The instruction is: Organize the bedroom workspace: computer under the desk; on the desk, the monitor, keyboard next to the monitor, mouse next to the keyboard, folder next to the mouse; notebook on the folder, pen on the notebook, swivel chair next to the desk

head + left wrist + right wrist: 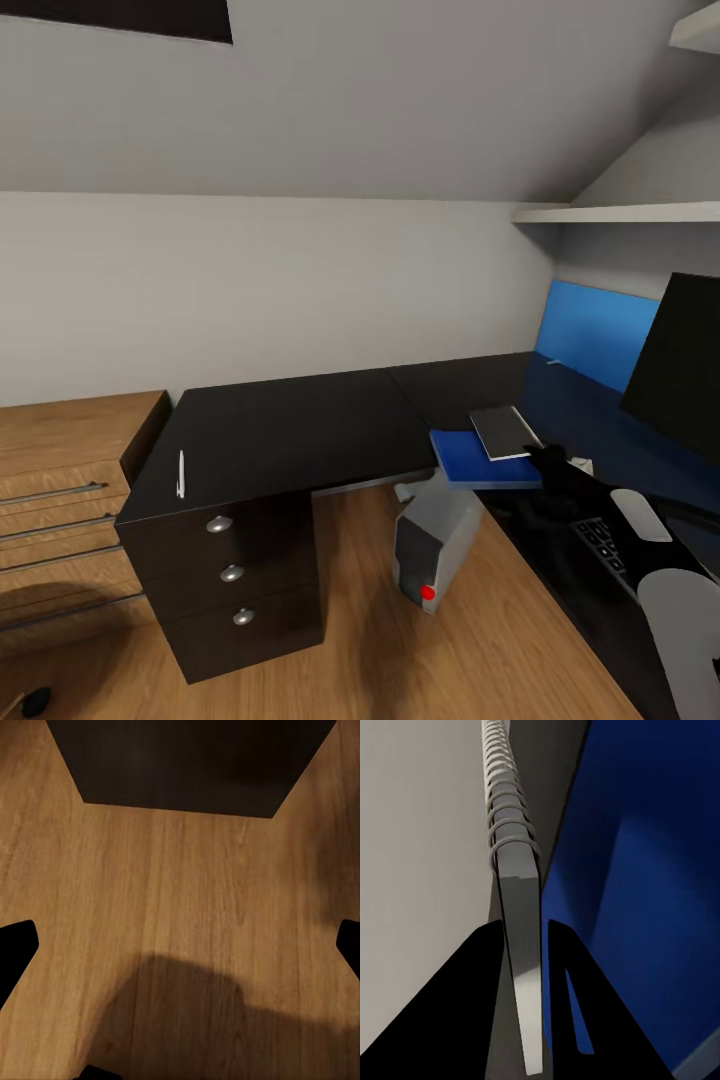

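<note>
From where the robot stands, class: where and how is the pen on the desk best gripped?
Likely mid-shaft, from above, closing across its width: the pen lies flat on the desk near the drawer-side edge, too thin to take from the side.

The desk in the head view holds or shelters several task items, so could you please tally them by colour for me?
Blue: 1, the folder
Dark grey: 1, the notebook, clamped in the right gripper above the folder
White: 1, the pen near the desk's left edge
Silver-grey: 1, the computer on the floor by the desk
Black: 2, the monitor and the keyboard
Total: 6
</note>
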Motion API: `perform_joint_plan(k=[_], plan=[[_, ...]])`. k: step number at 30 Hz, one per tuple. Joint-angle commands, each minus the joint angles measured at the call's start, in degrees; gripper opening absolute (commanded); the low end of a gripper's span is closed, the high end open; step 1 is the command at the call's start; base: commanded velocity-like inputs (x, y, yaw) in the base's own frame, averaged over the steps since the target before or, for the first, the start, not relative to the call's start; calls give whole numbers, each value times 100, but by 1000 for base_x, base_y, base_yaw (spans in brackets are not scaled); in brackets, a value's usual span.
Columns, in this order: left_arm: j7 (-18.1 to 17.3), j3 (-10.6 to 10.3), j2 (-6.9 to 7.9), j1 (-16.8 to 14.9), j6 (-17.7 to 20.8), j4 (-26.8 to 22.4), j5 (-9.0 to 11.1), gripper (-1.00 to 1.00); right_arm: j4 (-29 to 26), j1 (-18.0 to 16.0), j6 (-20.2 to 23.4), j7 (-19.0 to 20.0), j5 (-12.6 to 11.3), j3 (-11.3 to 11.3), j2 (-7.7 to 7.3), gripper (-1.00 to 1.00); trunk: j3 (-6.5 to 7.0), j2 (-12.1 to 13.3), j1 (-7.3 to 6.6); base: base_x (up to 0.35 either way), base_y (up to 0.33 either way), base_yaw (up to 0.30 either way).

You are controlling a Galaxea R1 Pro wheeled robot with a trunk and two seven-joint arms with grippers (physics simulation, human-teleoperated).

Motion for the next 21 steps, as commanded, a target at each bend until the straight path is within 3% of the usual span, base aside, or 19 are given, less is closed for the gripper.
perform_joint_plan(k=[1,6,12,21], plan=[[41,-18,7,-1,15,-13,27,100,3,-5,36,26,6,-26,3,-100,-4,-3,0,0,0,0],[43,-18,7,-1,10,-13,23,100,3,-5,55,25,-2,-26,2,-100,-4,-3,0,0,0,0],[42,-18,7,-1,8,-13,22,100,3,-4,368,25,-4,-40,2,-100,-4,-3,0,0,0,0],[39,-18,7,-1,10,-13,22,100,3,-5,611,23,-4,-222,2,-100,-4,-3,0,0,0,0]])
